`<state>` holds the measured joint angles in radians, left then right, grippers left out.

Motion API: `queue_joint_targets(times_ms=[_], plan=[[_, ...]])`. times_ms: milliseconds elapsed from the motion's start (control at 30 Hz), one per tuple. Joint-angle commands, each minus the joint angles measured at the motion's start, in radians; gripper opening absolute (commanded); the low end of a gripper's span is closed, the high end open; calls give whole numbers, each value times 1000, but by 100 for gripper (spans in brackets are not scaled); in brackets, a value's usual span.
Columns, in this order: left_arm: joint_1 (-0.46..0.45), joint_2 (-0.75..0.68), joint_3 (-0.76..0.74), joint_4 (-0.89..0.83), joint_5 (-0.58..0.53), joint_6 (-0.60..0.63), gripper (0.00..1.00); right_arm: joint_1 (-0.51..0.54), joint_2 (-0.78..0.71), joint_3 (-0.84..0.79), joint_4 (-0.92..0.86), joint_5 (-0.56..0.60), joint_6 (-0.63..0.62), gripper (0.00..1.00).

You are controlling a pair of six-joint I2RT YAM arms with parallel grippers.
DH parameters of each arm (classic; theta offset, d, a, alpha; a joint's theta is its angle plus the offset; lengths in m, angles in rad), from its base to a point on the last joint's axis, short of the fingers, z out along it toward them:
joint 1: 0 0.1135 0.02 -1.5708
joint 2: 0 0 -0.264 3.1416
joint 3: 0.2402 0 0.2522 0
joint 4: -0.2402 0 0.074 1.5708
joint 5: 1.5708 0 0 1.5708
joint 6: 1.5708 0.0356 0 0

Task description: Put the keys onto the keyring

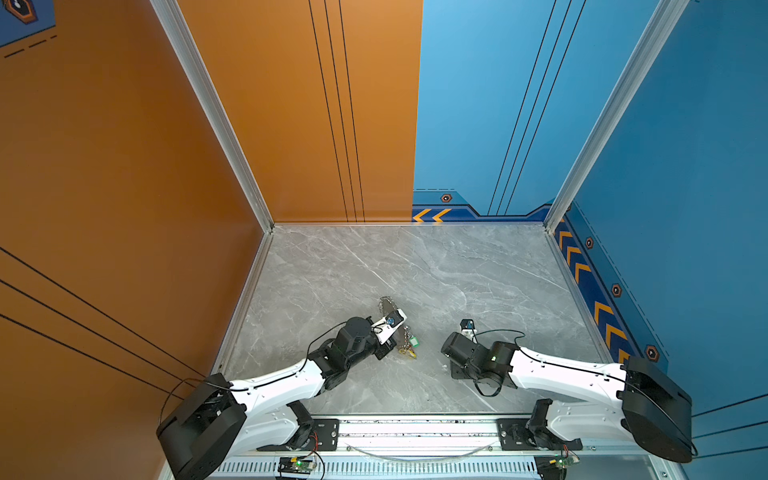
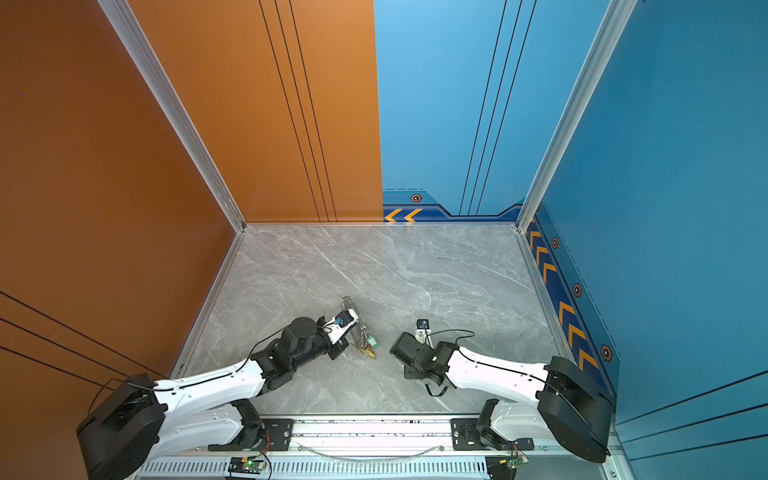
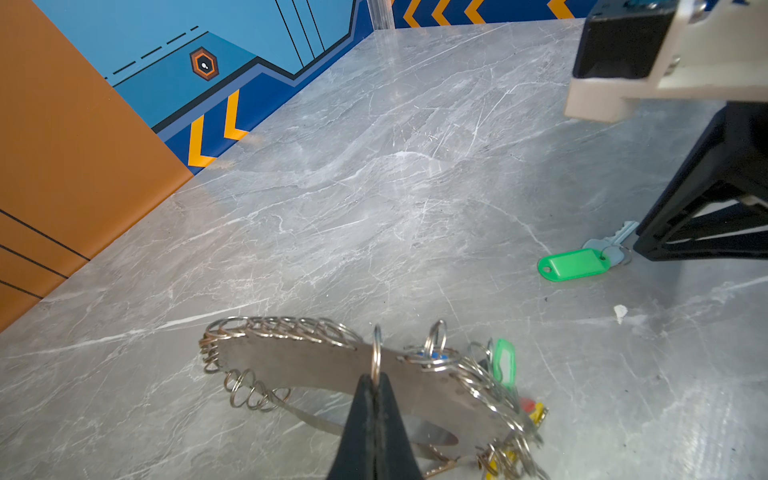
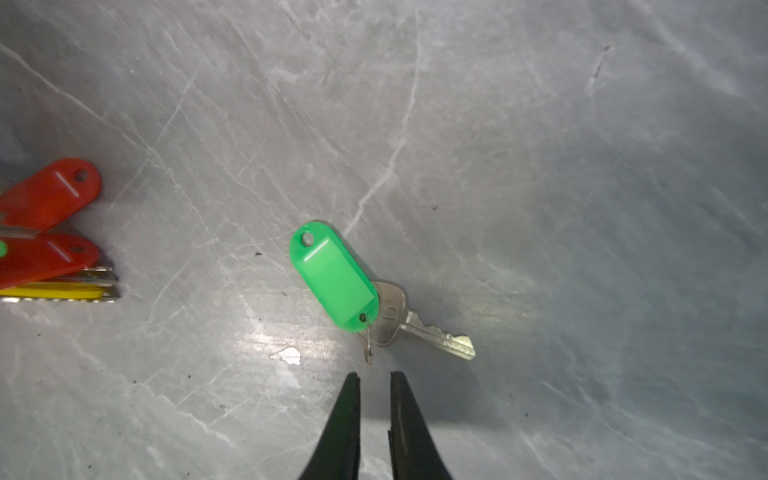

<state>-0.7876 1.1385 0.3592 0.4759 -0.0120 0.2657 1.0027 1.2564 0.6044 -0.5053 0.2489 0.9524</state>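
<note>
Left wrist: left gripper (image 3: 376,382) jaws clamped on keyring (image 3: 291,361); right gripper (image 4: 375,376), keyring's 2 o'clock, jaws apart near green-tagged key (image 4: 336,282).

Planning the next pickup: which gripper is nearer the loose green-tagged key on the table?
Right. The right gripper has its slightly parted tips just short of the small ring of the green-tagged key. The left gripper is farther away, shut on a ring of the keyring.

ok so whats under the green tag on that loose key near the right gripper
The green tag lies on the table, its ringed end over the head of the silver key. The part of the key head beneath it is covered, so unseen.
</note>
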Motion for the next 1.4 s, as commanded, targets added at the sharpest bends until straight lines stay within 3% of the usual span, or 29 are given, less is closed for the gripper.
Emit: queue_joint_targets(times_ms=[0,1367], plan=[[-14,3,24,20,-14,11,0,8,12,-17,28,33,25,17],[-14,10,26,20,-11,10,0,-1,104,10,52,52,8,9]])
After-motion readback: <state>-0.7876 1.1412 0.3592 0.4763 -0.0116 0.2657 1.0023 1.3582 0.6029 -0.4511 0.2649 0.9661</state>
